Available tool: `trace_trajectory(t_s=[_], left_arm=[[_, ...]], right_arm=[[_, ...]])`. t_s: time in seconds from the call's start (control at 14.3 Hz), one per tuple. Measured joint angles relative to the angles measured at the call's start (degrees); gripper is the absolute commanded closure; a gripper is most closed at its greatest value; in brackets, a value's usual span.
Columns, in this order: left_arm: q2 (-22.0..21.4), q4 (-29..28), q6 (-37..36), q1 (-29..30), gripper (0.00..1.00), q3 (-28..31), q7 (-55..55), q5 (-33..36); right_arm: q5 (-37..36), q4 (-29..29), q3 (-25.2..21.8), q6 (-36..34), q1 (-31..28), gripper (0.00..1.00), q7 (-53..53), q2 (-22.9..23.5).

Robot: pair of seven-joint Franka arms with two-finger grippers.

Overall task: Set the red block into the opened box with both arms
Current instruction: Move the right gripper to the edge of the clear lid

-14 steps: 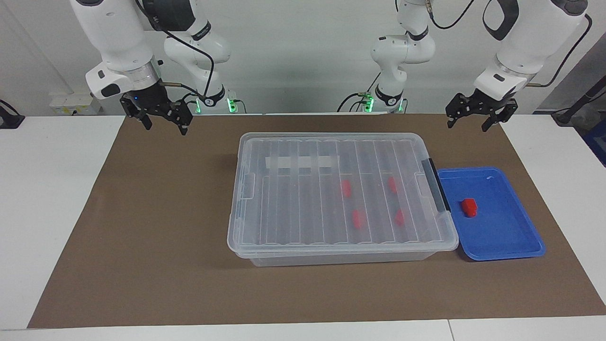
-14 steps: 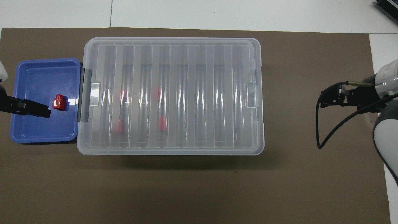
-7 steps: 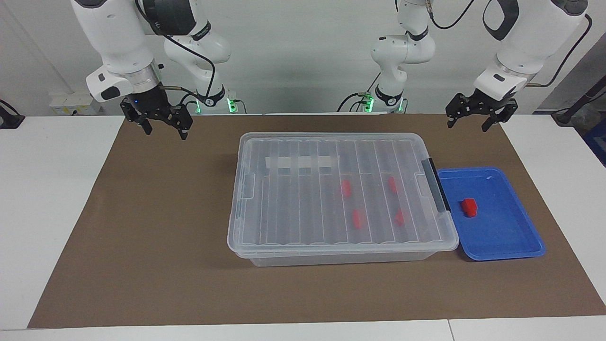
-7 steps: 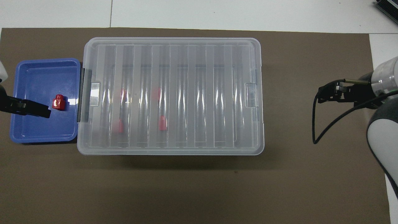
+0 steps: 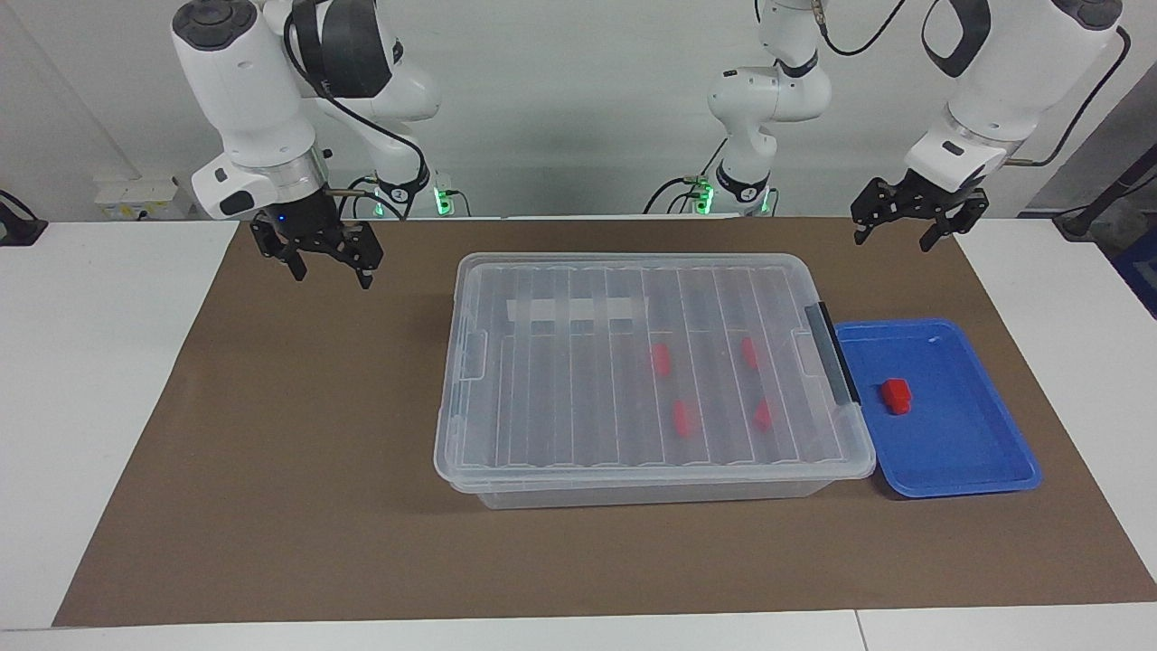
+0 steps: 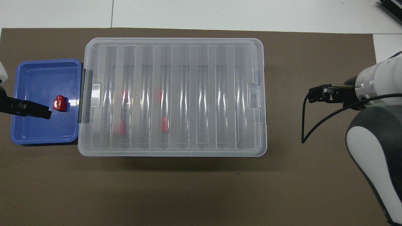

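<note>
Brown matting [image 5: 298, 452] is covering the white table, and the box [image 5: 633, 362] is sitting on it with its lid on. One red block [image 5: 896, 395] is lying in the blue tray [image 5: 958, 461] beside the latch end. Both grippers are hanging with fingers spread, the left gripper [image 5: 903, 231] over the tray, the right gripper [image 5: 327, 268] over bare mat.

Red block [image 5: 896, 395]; blue tray [image 5: 972, 470]; clear ribbed box [image 5: 542, 398].

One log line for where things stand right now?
box: lid on | red block: in blue tray | left gripper: open, raised | right gripper: open, over mat
</note>
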Motion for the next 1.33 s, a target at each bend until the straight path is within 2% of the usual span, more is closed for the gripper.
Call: trace_trajectory(t_s=[0.35, 0.77, 1.33], left_arm=[[0.0, 0.0, 0.0, 0.0, 0.00, 0.0, 0.0, 0.0], [0.0, 0.0, 0.0, 0.0, 0.00, 0.0, 0.0, 0.0], [0.0, 0.0, 0.0, 0.0, 0.00, 0.0, 0.0, 0.0]], right_arm=[[0.0, -3.4, 0.1, 6.1, 3.1, 0.00, 0.0, 1.2], [0.0, -3.9, 0.1, 12.6, 8.1, 0.00, 3.5, 6.1], [0.0, -4.0, 0.2, 13.0, 11.1, 0.00, 5.6, 7.8]])
